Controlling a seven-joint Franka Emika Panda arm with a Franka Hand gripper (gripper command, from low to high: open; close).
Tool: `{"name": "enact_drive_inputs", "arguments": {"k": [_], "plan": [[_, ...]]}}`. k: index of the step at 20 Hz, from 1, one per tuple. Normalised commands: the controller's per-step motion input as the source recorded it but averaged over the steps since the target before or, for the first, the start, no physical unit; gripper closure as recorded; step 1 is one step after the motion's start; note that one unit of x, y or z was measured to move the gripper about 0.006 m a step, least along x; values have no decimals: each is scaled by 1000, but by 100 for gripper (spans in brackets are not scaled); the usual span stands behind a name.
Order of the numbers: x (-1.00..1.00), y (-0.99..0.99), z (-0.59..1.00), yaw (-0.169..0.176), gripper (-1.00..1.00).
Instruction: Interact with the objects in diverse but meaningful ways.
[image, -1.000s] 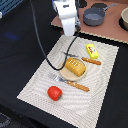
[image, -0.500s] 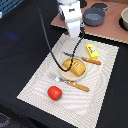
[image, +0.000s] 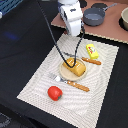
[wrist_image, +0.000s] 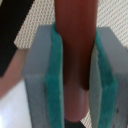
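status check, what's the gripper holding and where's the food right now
Gripper shut on a red-brown cylinder, likely a toy sausage. Pastry on plate; tomato and yellow block on placemat. Nothing in the way.

A striped placemat (image: 100, 80) carries a fork (image: 54, 77) and knife (image: 77, 86) — 1 grey pot (image: 93, 16) sits beyond.
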Motion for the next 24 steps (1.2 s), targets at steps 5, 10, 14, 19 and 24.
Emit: {"name": "enact_drive_inputs", "arguments": {"k": [5,10,14,19,24], "plan": [[273,-326,-22,-7,100],[174,-89,-114,-2,100],[49,10,-176,0,-100],[85,211,-19,9,-100],[97,287,239,0,-100]]}}
